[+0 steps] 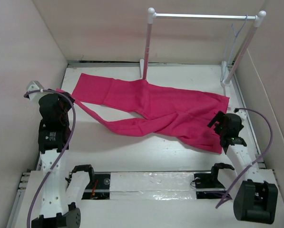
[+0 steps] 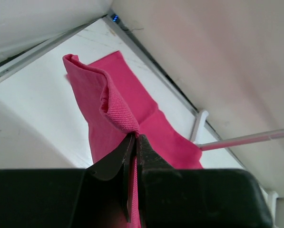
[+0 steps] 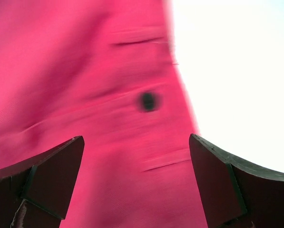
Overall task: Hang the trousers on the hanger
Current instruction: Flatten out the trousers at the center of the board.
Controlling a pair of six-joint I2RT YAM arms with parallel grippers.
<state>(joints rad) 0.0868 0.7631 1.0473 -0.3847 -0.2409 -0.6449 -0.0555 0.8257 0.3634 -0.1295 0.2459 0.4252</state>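
Note:
The magenta trousers (image 1: 165,107) lie spread across the table, waistband at the right and legs running left. My left gripper (image 1: 65,100) is shut on the end of the near leg at the far left; in the left wrist view the folded hem (image 2: 114,107) is pinched between the closed jaws (image 2: 135,138). My right gripper (image 1: 219,127) is open just above the waistband; the right wrist view shows the trousers (image 3: 84,95) and the dark button (image 3: 148,100) between the spread fingers (image 3: 137,156). The thin pale wire hanger (image 1: 234,37) hangs at the right end of the rack bar.
A white-poled rack with a silver bar (image 1: 203,16) stands at the back, its left pole (image 1: 147,47) rising just behind the trousers; it also shows in the left wrist view (image 2: 256,138). Walls enclose the left, back and right sides.

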